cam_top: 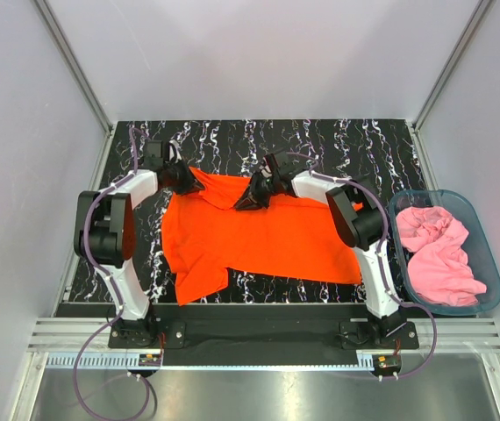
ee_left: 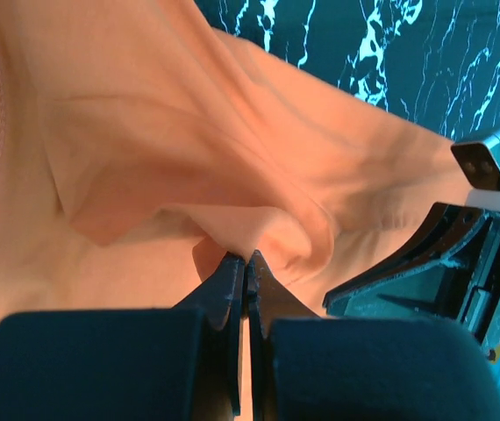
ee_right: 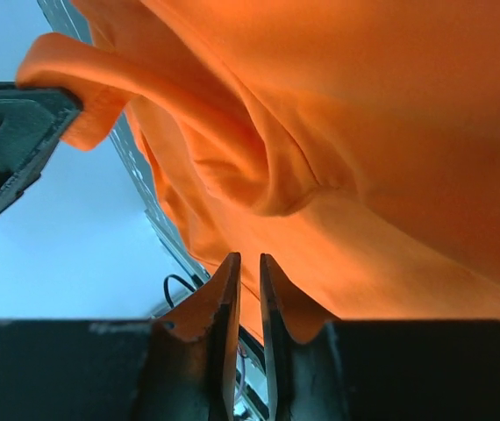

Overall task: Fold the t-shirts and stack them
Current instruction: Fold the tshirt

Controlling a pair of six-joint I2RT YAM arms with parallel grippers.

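The orange-red t-shirt (cam_top: 267, 241) lies spread on the black marbled mat, and its far edge is lifted and bunched. My left gripper (cam_top: 189, 181) is at the shirt's far left corner. In the left wrist view it (ee_left: 247, 256) is shut on a pinched fold of orange cloth (ee_left: 189, 132). My right gripper (cam_top: 248, 202) is at the middle of the far edge. In the right wrist view its jaws (ee_right: 249, 256) stand a narrow gap apart, with orange cloth (ee_right: 364, 132) just past the tips and none seen between them. The pink t-shirt (cam_top: 439, 254) lies crumpled in a basket.
A teal plastic basket (cam_top: 493, 263) stands at the right, off the mat's edge. The black marbled mat (cam_top: 320, 140) shows bare behind the shirt. White walls and metal frame posts close in the left, far and right sides. A metal rail runs along the near edge.
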